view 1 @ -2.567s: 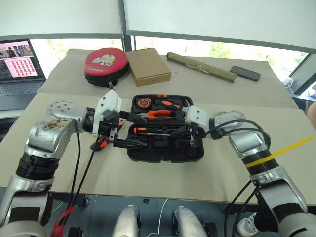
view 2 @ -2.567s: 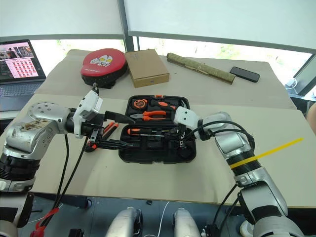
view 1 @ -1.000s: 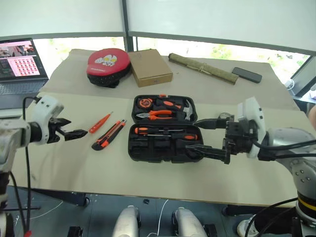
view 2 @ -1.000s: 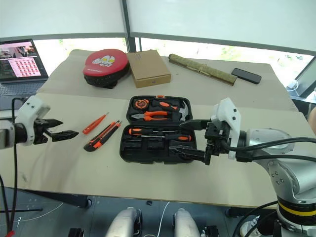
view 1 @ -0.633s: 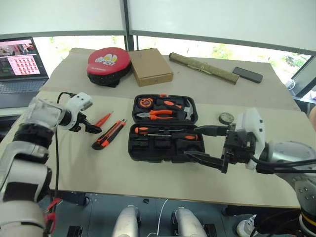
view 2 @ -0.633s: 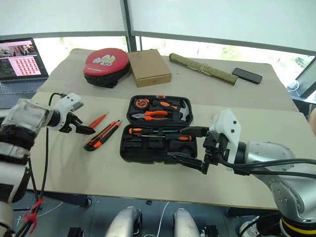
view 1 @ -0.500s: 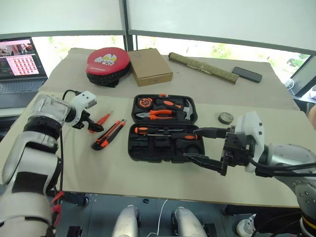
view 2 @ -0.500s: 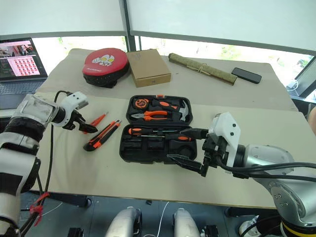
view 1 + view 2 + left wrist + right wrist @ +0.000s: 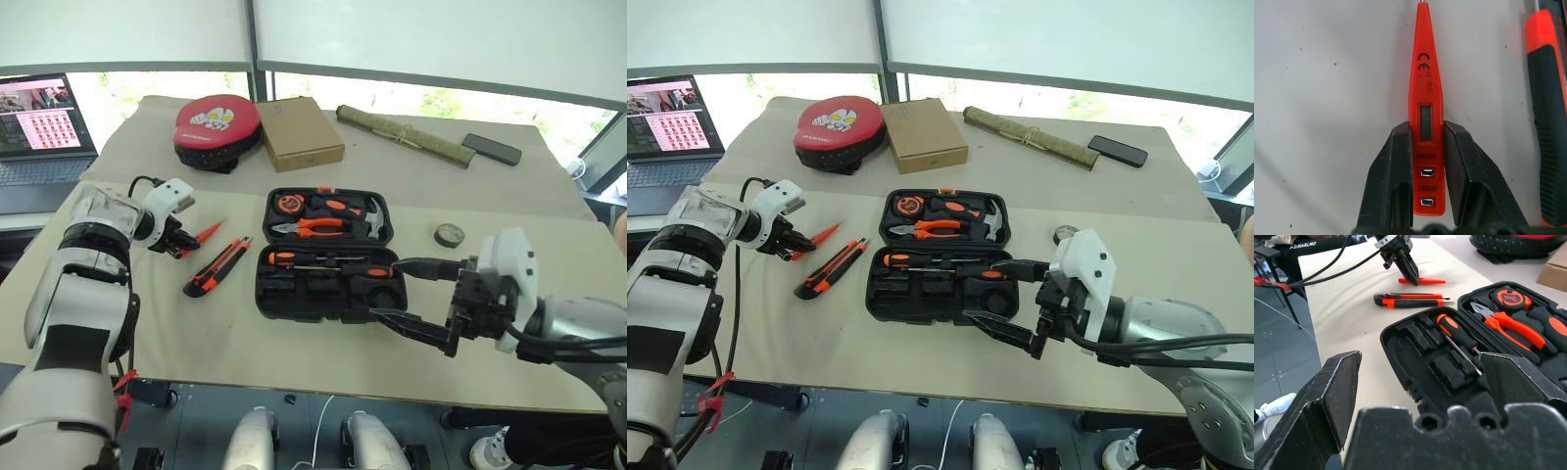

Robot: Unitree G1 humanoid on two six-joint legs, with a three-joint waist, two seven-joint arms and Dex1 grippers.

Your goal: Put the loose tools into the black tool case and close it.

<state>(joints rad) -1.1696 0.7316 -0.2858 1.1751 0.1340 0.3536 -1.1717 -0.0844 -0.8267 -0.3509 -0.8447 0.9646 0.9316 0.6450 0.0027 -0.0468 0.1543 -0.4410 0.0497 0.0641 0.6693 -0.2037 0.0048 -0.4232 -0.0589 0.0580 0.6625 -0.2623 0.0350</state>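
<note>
Orange tester screwdriver [image 9: 1426, 117]: our left gripper [image 9: 1426, 196] clamps it.
Right gripper [image 9: 407, 294]: we hold it spread, empty.
Case [image 9: 328, 257]: open.

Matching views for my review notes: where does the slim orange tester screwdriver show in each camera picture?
Left eye view: orange tester screwdriver, at the left gripper, left of the black tool case.
Right eye view: same spot, left of the case.
Left wrist view: centre, clamped between the two black fingers.
Right wrist view: far side, beyond the utility knife.
Shared landmark: the utility knife lies beside it.
</note>
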